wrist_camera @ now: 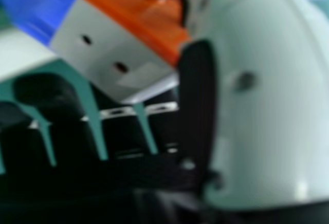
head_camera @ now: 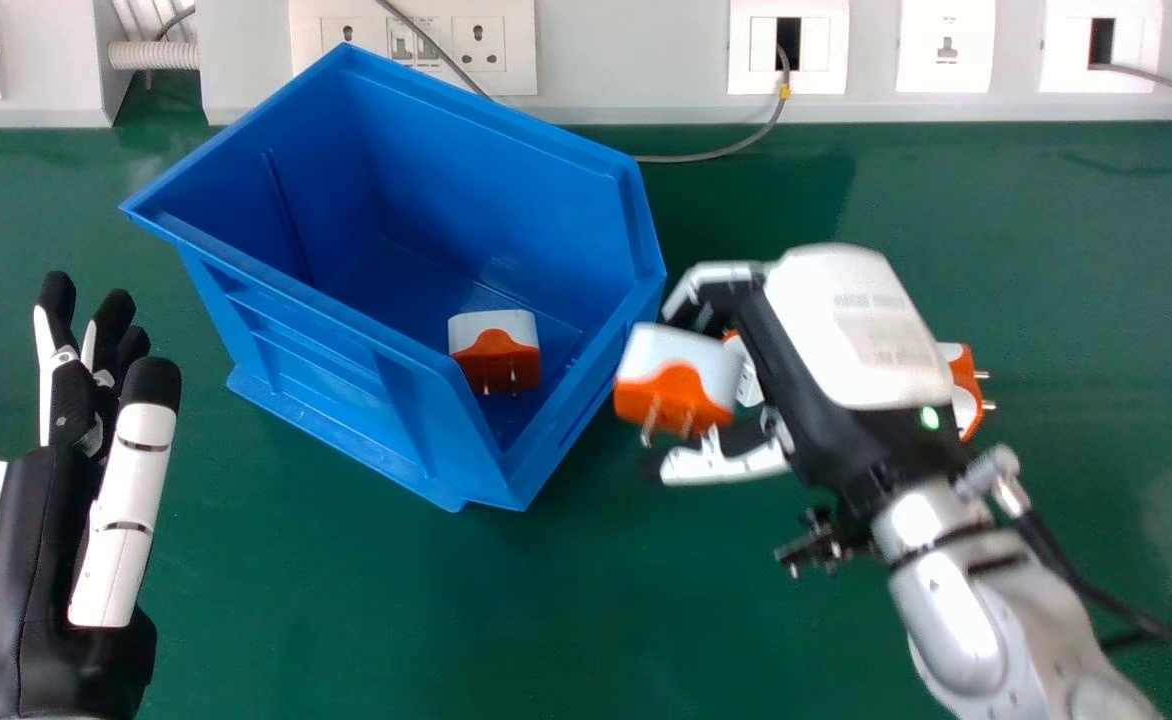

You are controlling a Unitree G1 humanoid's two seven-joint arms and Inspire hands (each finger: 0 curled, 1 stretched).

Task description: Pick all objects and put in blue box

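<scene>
We have the green table [head_camera: 546,620] under everything, with the socket panel [head_camera: 626,60] along its far edge. On it sits the blue box [head_camera: 316,370], angled and open at the top. Our right hand [head_camera: 846,330] is just beside the box's right side, grasping 1 plug adapter between thumb [head_camera: 726,462] and fingers. Our left hand [head_camera: 36,540] is idle at the view's left, its fingers loosely straight.

We count 4 adapters. The held adapter [head_camera: 681,365] is beside the rim and outside the box; the boxed adapter [head_camera: 494,350] lies on the box floor. The far-right adapter [head_camera: 964,385] rests on the table, partly behind our hand, and the half-hidden adapter [head_camera: 749,385] shows between our thumb and fingers, behind the held 1.

We judge each adapter light, stiff and fairly tough, with a smooth shell that could slip or twist under a lopsided pinch. We would hold it by 2 opposite faces of the pale body, well clear of the 2 metal pins [head_camera: 651,425], which could bend or snag on the rim. Our next move should be to clear that rim, then release low.
</scene>
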